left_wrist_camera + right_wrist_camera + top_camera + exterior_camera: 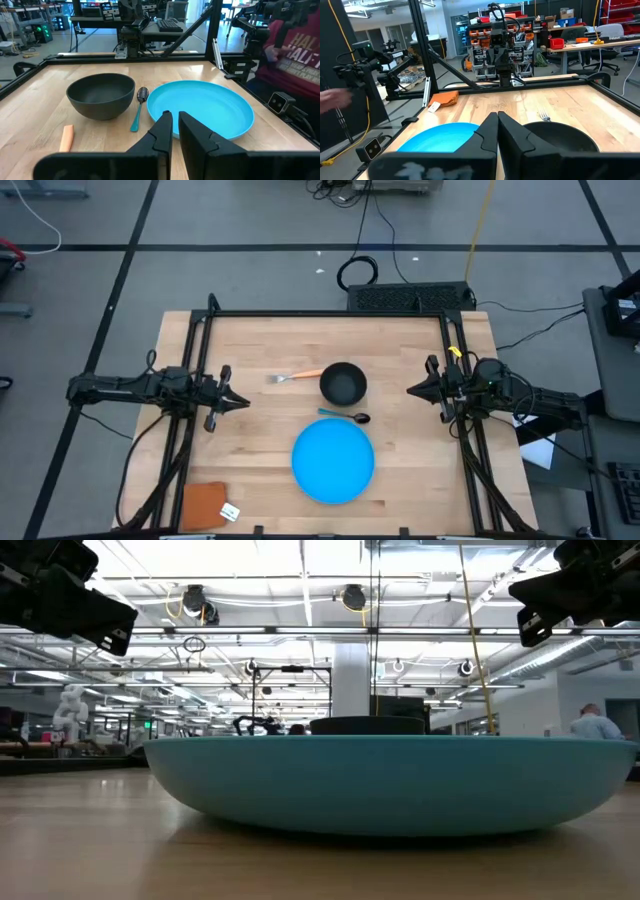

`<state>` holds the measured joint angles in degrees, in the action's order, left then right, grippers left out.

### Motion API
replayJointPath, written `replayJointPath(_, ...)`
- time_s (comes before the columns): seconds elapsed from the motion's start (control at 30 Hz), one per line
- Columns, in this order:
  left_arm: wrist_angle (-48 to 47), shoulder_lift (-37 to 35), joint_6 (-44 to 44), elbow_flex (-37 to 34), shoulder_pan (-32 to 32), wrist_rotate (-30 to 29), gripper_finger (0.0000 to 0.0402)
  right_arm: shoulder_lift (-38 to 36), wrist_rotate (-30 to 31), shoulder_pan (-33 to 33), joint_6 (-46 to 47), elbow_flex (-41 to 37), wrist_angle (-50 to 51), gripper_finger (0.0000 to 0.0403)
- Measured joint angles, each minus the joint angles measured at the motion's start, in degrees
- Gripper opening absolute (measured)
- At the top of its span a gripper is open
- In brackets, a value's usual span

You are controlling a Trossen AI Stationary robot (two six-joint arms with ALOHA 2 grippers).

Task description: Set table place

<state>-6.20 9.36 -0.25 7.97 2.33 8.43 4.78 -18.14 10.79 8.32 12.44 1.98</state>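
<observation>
Spoon lies crosswise, bowl end rightward; both grippers closed, empty.

Partial white letters "HAL" on a person's maroon shirt

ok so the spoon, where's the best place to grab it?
Probably the teal handle of the spoon, mid-length, from straight above. It lies flat between the bowl and the plate; its dark head sits close to the bowl, so the handle offers more finger room.
</observation>
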Motion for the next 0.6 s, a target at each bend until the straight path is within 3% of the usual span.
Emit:
replayJointPath(0.27,0.0,0.0,0.1,0.0,0.0,0.0,0.0037,0.0,0.0,0.0,0.0,0.0,0.0,0.0)
replayJointPath(0.6,0.0,0.0,6.1,0.0,0.0,-1.3,0.0037,0.0,0.0,0.0,0.0,0.0,0.0,0.0)
